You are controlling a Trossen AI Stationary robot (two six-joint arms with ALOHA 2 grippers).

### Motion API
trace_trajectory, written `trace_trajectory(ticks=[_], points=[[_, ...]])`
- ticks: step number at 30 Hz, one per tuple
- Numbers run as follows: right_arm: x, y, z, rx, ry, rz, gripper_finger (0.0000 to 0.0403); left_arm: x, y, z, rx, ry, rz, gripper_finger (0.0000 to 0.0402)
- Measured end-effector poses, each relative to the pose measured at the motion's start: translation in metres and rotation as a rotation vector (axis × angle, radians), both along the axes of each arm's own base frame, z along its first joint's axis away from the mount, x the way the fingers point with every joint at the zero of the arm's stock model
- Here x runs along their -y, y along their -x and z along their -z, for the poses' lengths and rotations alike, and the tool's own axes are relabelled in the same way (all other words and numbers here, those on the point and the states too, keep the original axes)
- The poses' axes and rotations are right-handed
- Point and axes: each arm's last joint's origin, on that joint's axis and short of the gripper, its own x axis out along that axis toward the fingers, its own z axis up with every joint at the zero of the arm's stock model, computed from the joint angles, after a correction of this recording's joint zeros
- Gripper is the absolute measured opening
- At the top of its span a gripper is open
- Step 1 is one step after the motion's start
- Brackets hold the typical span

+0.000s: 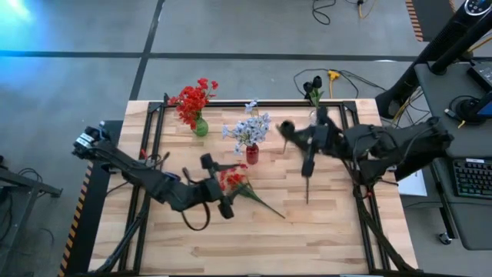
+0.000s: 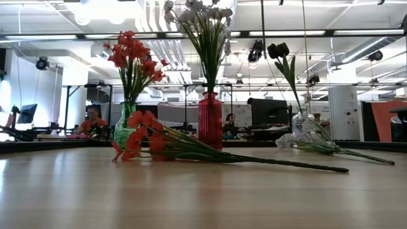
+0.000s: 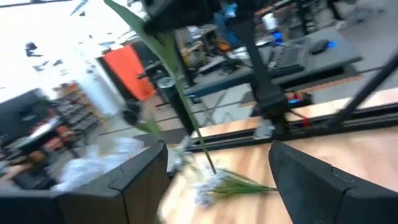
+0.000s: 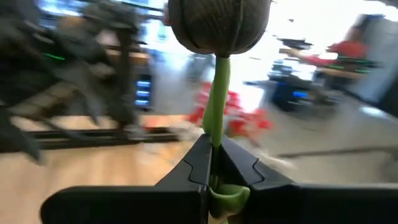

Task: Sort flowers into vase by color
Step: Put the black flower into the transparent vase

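Right now the dark-budded artificial flower with a thin green stalk (image 4: 217,25) is clamped by its stalk, just under the bud, between the closed fingers of the right tool (image 4: 211,162). In the high view that tool (image 1: 307,150) hangs above the table to the right of the red glass vase (image 1: 252,154), with the stalk trailing out of it.

The step in hand looks like carrying this stem to the clear glass vase (image 2: 301,124), which stands farther to the right of the red vase and already holds dark blooms (image 2: 278,49). To do it well, the stalk should be turned upright with its free end lowest. That end should be lined up over the narrow mouth before lowering, and the fingers should part only once the stalk is well inside. The stems already there could be knocked, so the descent should be slow.

The left tool (image 1: 224,201) is moving with fingers apart, in front and to the left of the red vase. It is beside a red-bloomed stem (image 1: 233,181) lying on the wooden table (image 1: 323,238).
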Motion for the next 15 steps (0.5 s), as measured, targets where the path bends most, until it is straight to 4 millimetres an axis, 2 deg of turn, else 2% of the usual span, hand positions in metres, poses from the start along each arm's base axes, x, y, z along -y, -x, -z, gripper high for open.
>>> trace_trajectory(ticks=[6,13,15], points=[[0.022,0.016,0.012,0.001,0.017,0.150,0.0012,-0.005,0.016,-0.012,0.003,-0.023,-0.141,0.0260],[0.060,0.029,0.037,0.069,-0.021,0.238,0.0012,-0.007,0.018,-0.008,-0.048,-0.063,-0.188,0.0260],[0.072,0.036,0.043,0.088,-0.040,0.310,0.0012,-0.008,0.019,-0.007,-0.056,-0.070,-0.224,0.0260]])
